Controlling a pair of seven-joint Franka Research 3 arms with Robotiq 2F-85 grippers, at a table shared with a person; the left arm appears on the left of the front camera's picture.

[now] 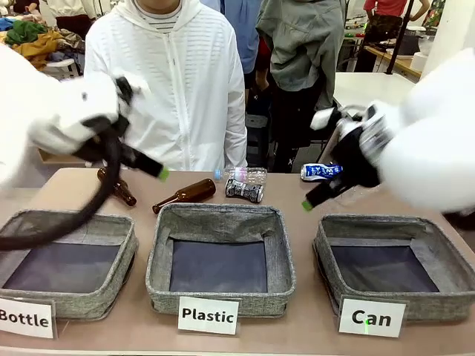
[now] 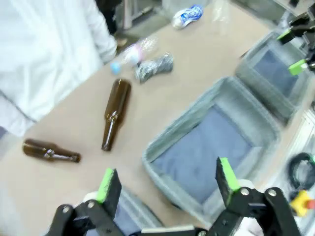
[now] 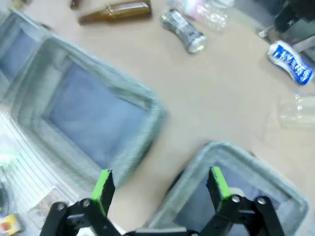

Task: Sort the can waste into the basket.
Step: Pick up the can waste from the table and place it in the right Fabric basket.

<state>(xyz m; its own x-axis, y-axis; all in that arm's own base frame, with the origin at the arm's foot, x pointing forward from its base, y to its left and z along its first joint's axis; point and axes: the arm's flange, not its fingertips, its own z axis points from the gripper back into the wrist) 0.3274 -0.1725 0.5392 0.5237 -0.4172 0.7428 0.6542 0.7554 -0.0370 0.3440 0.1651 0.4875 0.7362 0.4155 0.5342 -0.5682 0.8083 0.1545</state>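
Tan tabletop: blue can (image 1: 320, 172) and black can (image 1: 244, 190) lie at the far edge, apart from the basket (image 1: 438, 308). Crushed, light, probably slick, best pinched across the flattened waist. Left gripper (image 2: 167, 177), right gripper (image 3: 160, 184) both spread wide, empty.
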